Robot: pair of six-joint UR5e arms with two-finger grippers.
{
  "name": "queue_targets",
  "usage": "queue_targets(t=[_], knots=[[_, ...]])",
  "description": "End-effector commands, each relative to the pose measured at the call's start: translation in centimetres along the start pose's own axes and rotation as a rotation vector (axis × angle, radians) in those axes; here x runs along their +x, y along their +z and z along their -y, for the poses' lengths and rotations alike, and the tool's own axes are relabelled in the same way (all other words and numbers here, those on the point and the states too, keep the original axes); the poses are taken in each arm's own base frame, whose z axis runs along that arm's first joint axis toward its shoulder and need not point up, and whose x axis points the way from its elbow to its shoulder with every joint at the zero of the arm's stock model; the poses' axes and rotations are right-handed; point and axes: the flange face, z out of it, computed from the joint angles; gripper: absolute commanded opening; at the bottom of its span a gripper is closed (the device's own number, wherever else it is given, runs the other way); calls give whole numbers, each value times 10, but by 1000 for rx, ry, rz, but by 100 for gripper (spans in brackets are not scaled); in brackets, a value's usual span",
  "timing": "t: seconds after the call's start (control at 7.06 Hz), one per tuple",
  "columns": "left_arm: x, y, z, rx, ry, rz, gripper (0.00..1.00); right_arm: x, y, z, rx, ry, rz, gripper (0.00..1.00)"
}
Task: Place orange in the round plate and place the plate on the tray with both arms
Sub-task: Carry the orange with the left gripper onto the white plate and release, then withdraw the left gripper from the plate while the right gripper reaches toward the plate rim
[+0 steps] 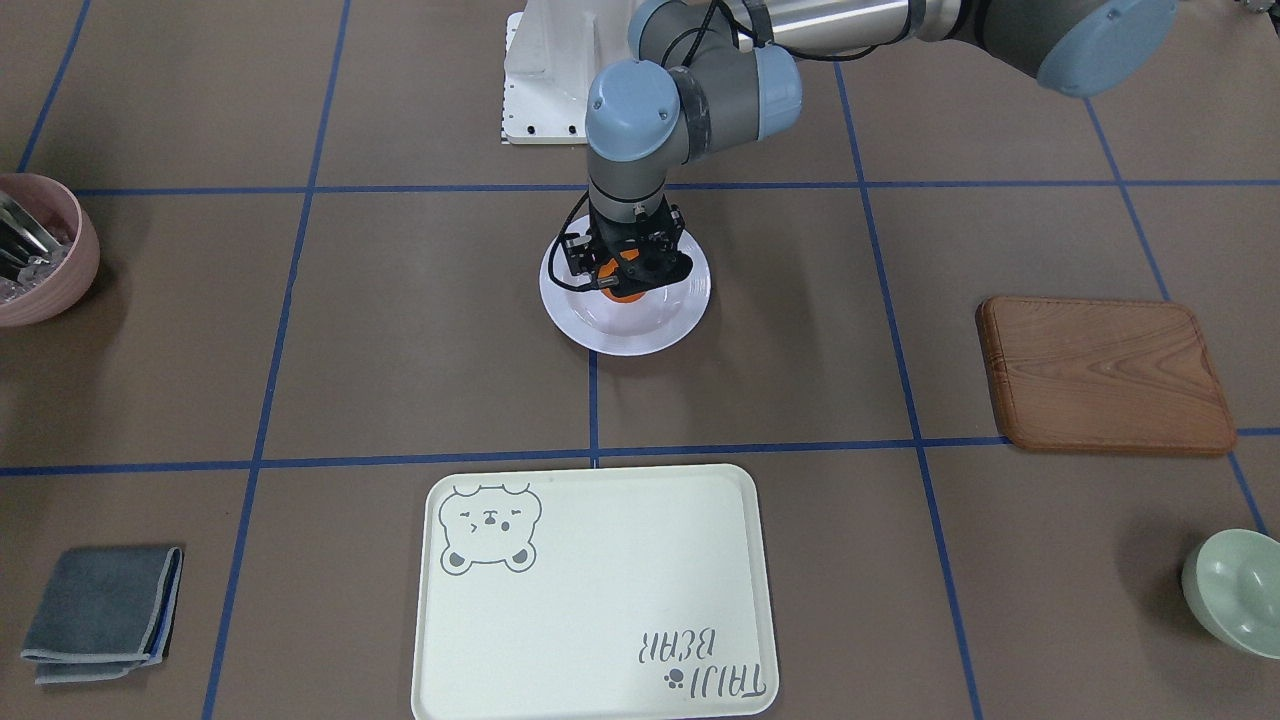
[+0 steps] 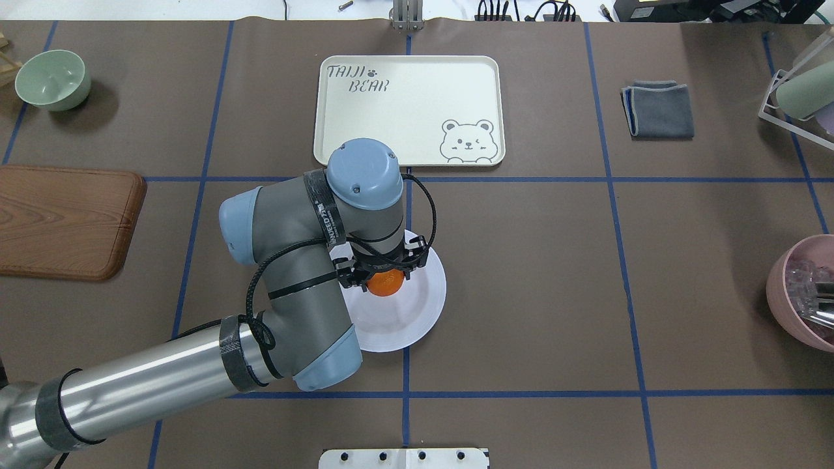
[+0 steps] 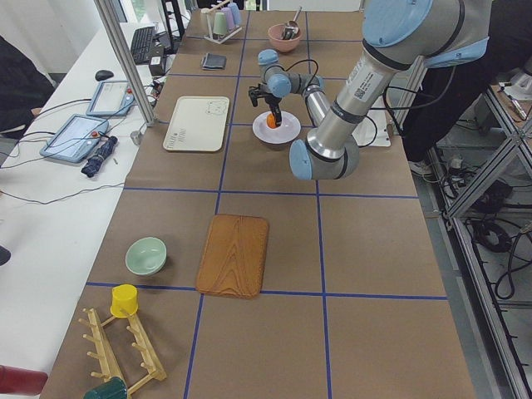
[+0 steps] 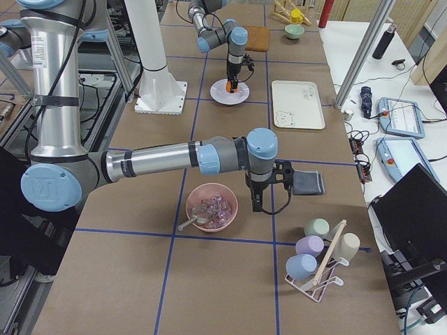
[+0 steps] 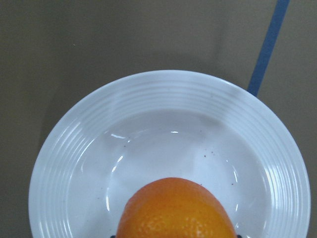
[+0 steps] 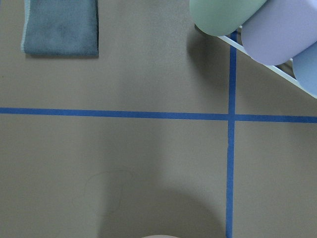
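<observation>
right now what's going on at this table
The left gripper is closed on the orange and holds it over the middle of the round plate, at or just above its surface. The plate sits on the table, not yet on the tray. The right gripper hangs off to the side near the pink bowl and the grey cloth; it is open.
</observation>
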Motion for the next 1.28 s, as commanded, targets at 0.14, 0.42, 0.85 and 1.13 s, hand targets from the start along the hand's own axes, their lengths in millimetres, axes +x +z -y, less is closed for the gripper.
queue_targets(t=[0.14,0.42,0.85,1.13], knots=[[-4,16,1,-3,1,21,4,-16,3,2,27,-16,47,100],[-6,35,-8,84,21,41,98,-38,9,3,44,-18,96,100],[-46,-56,14,154,43,-45,98,-125,42,5,108,91,246,100],[-100,-101,72,229,132,15,98,-193,79,6,124,161,377,100]])
